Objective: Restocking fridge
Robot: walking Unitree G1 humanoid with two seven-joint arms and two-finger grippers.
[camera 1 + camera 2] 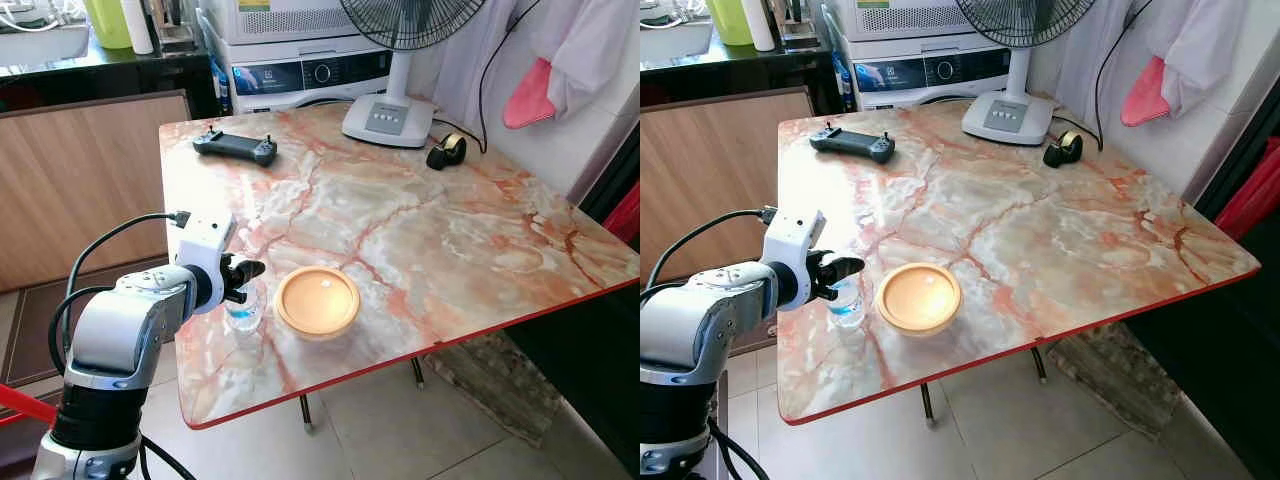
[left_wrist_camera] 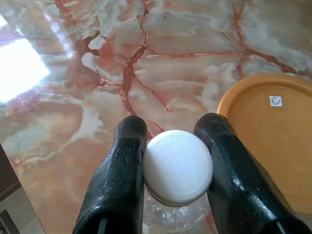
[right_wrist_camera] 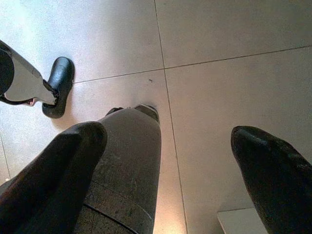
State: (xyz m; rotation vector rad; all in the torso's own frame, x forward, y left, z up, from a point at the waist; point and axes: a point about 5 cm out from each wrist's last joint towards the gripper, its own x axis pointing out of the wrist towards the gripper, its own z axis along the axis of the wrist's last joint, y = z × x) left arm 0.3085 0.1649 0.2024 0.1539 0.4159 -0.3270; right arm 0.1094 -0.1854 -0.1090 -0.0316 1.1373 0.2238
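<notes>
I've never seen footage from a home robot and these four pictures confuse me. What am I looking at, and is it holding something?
This is a wheeled robot with two silver arms, each ending in two long black fingers. The two wide pictures come from the two eyes of a camera on its head, looking down at a marble-patterned table. The other two come from cameras on its wrists, looking along the fingers.

The left gripper has its fingers on either side of the white cap of a small clear water bottle standing near the table's front edge. Beside the bottle lies a round orange lid. Further back are a black handheld controller, a fan's base and a roll of tape.

The right gripper hangs open over the tiled floor.
</notes>
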